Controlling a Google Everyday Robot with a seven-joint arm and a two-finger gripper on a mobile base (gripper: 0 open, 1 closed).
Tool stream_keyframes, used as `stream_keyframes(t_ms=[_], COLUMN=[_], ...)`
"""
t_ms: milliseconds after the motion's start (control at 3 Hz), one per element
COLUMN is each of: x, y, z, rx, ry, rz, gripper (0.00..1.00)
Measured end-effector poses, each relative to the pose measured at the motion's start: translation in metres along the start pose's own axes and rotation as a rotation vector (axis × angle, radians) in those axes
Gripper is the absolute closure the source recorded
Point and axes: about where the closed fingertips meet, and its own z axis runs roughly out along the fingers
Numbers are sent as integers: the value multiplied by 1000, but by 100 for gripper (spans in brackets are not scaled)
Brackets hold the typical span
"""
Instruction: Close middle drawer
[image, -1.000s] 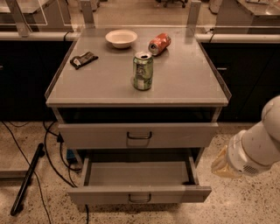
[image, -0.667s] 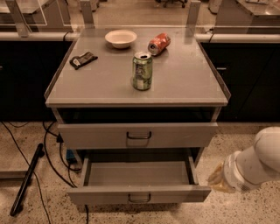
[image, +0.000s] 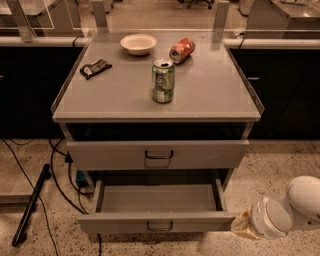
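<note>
The middle drawer (image: 159, 221) is pulled far out below the top drawer (image: 157, 154). It is grey, shallow and looks empty inside, with a small dark pull handle (image: 160, 226) at the centre of its narrow front. My gripper (image: 243, 226) is low at the right, at the end of the white arm (image: 290, 210). It sits right by the right front corner of the middle drawer's front. The lowest drawer is out of view.
On the cabinet top (image: 115, 95) stand a green can (image: 163, 81), a white bowl (image: 138, 43), a red can lying on its side (image: 181, 49) and a dark packet (image: 95, 68). Cables and a black rod (image: 31, 205) lie on the floor at the left.
My arm has dropped lower and moved left, bringing the gripper from beside the cabinet down to the middle drawer's right front corner. The drawers have not moved.
</note>
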Motion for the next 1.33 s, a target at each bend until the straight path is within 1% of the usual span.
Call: stream_keyframes(t_ms=[333, 667, 1000, 1333], x=[1, 19, 33, 41], y=[0, -7, -17, -20], z=[2, 41, 88, 145], rx=[1, 33, 71, 74], ry=[0, -1, -42, -125], rz=[-1, -29, -70, -107], gripper=[100, 100, 100, 100])
